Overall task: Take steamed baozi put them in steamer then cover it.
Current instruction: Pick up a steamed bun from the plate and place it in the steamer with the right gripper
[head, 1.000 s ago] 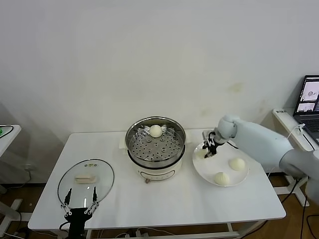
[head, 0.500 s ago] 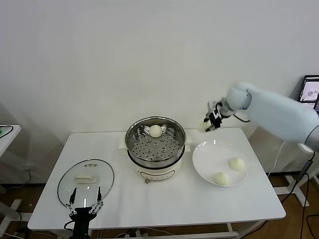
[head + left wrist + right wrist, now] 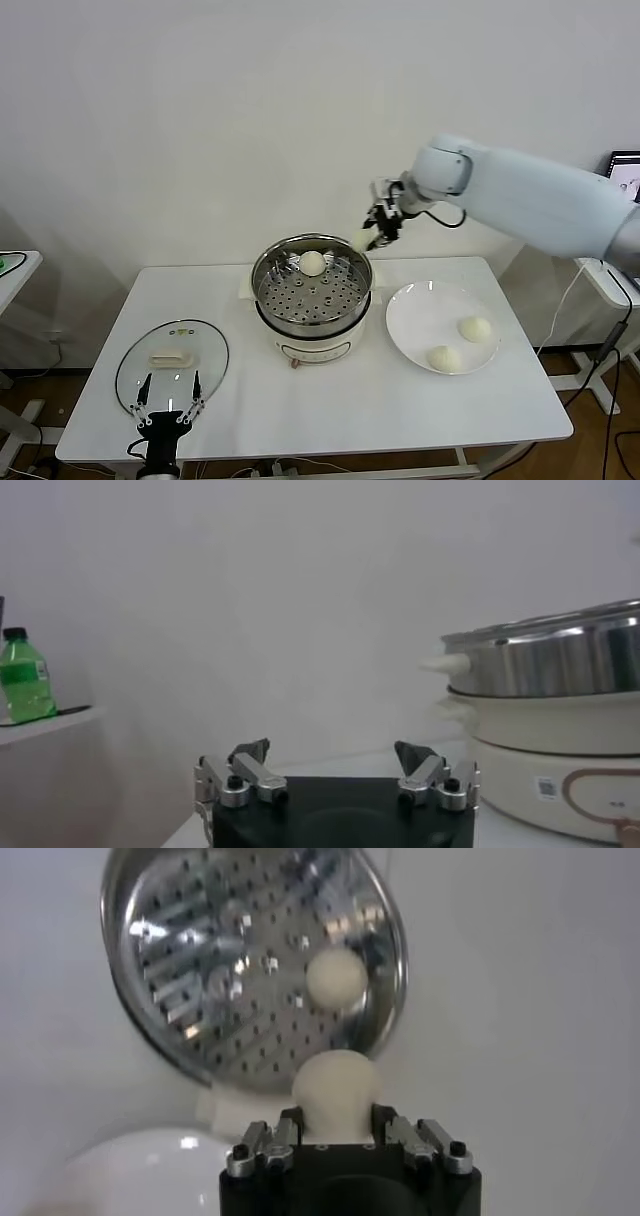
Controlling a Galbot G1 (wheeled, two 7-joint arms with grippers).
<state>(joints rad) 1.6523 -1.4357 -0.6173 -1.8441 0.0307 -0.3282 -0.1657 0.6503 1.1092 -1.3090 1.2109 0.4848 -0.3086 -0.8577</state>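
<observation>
Right gripper [image 3: 376, 231] raised above steamer [image 3: 312, 290] far rim, clamped on a baozi [image 3: 335, 1086]. One bun [image 3: 313, 263] inside, two on plate [image 3: 425, 320]. Left gripper [image 3: 167, 405] spread apart near cover [image 3: 172, 360], apparently clear.

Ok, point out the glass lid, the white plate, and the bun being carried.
glass lid [image 3: 172, 366], head view, on the glass.
white plate [image 3: 425, 312], head view, bare middle.
carried bun [image 3: 335, 1088], right wrist view, its rounded top.

My black right claw [image 3: 336, 1138] grips a cream-white bun [image 3: 335, 1091]. The steamer [image 3: 311, 283] is shiny steel, its floor dotted with holes, on a white base. The plate [image 3: 415, 318] and surface [image 3: 400, 400] are white; the bottle [image 3: 23, 677] is green.
</observation>
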